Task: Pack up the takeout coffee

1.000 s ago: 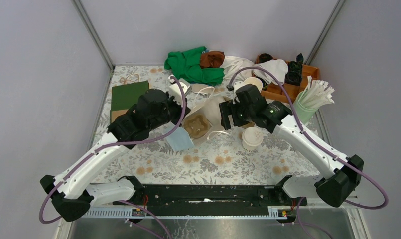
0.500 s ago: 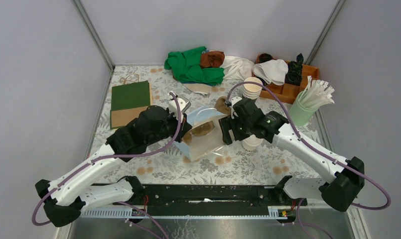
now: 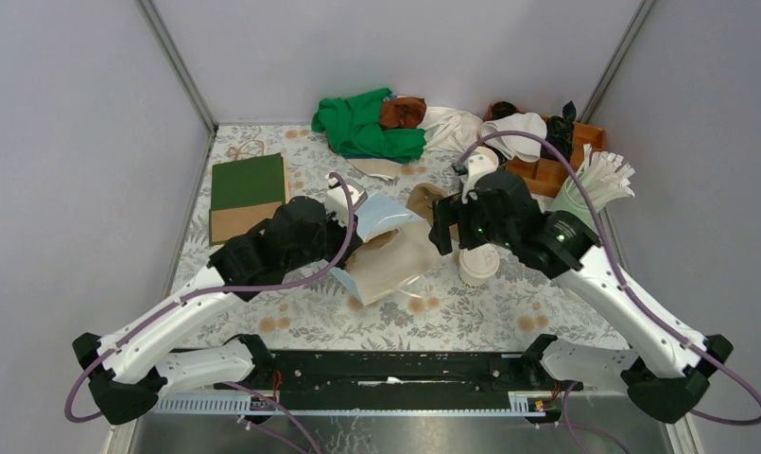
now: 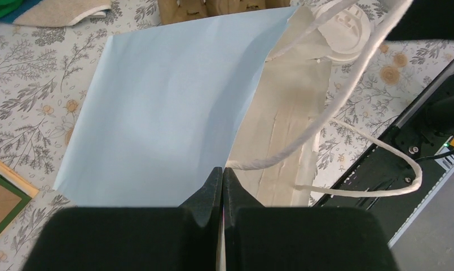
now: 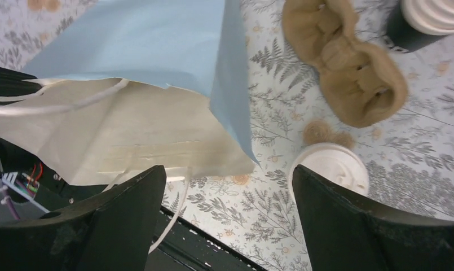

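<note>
left fingers [image 4: 210,195] clamped on bag [image 4: 168,113] | right fingers [image 5: 117,226] spread, shifted | coffee [image 5: 329,169] unmoved

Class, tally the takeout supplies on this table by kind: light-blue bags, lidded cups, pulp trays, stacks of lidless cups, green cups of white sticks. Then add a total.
light-blue bag: 1
lidded cup: 1
pulp tray: 2
stack of lidless cups: 1
green cup of white sticks: 1
Total: 6

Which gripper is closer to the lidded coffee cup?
Right. The right gripper hangs open close above the coffee cup; the left gripper is shut on the edge of the blue bag, which lies between them.
</note>
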Tool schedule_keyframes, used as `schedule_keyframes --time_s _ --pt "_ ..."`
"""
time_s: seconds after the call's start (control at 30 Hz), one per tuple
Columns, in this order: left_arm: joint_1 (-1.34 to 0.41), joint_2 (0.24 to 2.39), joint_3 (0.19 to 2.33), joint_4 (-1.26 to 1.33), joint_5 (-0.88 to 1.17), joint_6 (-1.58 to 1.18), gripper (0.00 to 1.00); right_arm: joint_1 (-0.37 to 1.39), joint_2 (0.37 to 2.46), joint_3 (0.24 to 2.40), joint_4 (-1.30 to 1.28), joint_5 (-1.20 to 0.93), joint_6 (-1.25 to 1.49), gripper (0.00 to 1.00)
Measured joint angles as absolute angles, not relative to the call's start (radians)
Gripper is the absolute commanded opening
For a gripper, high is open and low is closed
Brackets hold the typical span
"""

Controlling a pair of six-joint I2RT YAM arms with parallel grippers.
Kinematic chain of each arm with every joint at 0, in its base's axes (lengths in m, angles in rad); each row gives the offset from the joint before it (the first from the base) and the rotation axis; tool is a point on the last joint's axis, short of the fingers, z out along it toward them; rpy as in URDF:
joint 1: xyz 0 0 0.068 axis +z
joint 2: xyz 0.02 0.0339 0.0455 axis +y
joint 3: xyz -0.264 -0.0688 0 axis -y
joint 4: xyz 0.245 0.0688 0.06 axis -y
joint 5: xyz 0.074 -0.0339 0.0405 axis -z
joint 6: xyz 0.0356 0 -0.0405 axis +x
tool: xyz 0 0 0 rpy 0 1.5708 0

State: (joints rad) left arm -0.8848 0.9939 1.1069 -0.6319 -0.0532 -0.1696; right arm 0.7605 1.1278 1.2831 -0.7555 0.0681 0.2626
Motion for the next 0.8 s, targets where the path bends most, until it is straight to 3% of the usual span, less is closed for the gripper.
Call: schedule_keyframes --time_s 0.17,0.37,0.57,0.8 --pt "-0.885 0.987 1.122 -0.662 -0.078 -0.171 0.00 0.761 1.053 1.295 -0.829 0.206 0.310 0.92" --pt "-0.884 0.973 1.177 -0.683 -0.093 -0.195 0.00 0.735 1.103 1.238 -0.919 0.318 0.415 0.94" --pt "-0.884 0.942 1.177 -0.688 -0.089 -0.232 0.00 0.564 1.169 1.183 -0.931 0.308 0.458 0.99" --pt "-0.884 0.920 1.160 -0.686 -0.077 -0.263 0.00 0.550 1.262 1.168 -0.928 0.267 0.462 1.00"
